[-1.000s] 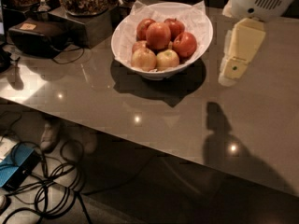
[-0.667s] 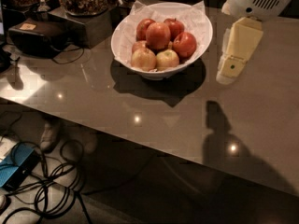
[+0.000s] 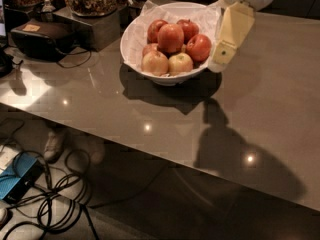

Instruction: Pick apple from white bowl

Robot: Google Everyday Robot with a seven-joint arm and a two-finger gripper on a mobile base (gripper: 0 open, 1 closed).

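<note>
- Apple (image 3: 170, 37), deep red, tops the white bowl (image 3: 167, 79) pile: firm, slick, hefty, I'd say; grip its widest middle.
- Hand (image 3: 218, 61) hovers beside the rim; open or closed, can't tell.

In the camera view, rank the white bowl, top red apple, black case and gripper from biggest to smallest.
1. white bowl
2. black case and the gripper at the bowl's right rim: too close to rank
3. apple
</note>
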